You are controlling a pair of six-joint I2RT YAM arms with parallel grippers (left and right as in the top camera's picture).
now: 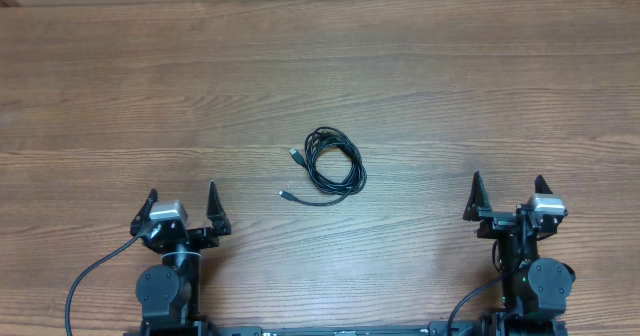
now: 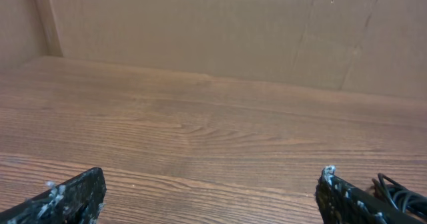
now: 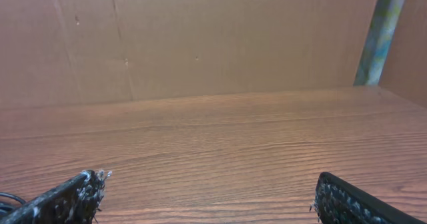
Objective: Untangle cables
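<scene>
At the near edge of the table (image 1: 420, 66), the left gripper (image 1: 182, 190) sits at about 7 o'clock from the table's middle. Its fingers are spread wide apart and hold nothing. The right gripper (image 1: 508, 178) sits at about 4 o'clock, its fingers equally wide and empty. Both point toward 12 o'clock.

The cables (image 1: 355, 168) lie between and beyond them, near the middle of the table, in a loose black coil. One small plug end (image 1: 296, 154) sticks out at the coil's 10 o'clock and another (image 1: 285, 194) trails out at 7 o'clock. The coil lies toward 2 o'clock from the left gripper and toward 10 o'clock from the right gripper, apart from both.

A brown cardboard wall (image 2: 200, 31) stands behind the far edge at 12 o'clock.
</scene>
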